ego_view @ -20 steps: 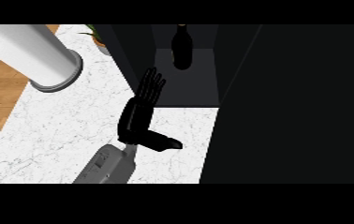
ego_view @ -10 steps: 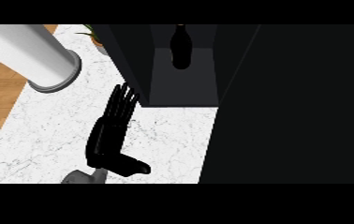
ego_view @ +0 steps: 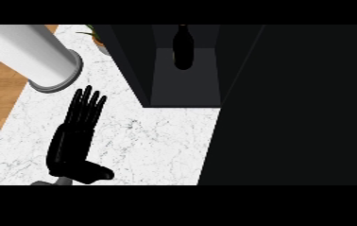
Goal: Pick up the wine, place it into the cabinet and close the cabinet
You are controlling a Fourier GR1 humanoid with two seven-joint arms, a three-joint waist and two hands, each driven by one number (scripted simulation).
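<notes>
The dark wine bottle stands upright inside the open black cabinet, toward its back. My left hand lies flat over the white marble counter at the lower left. Its fingers are straight and point up the view, its thumb sticks out to the right, and it holds nothing. It is well apart from the cabinet's left wall. My right hand does not show.
A wide black panel, apparently the cabinet's door, fills the right of the view. A big grey cylinder lies at the upper left, with a small potted plant behind it. Wooden floor shows past the counter's left edge.
My left hand has drawn back from the cabinet's front, moving left and toward the view's lower edge. The bottle has stayed inside the cabinet.
</notes>
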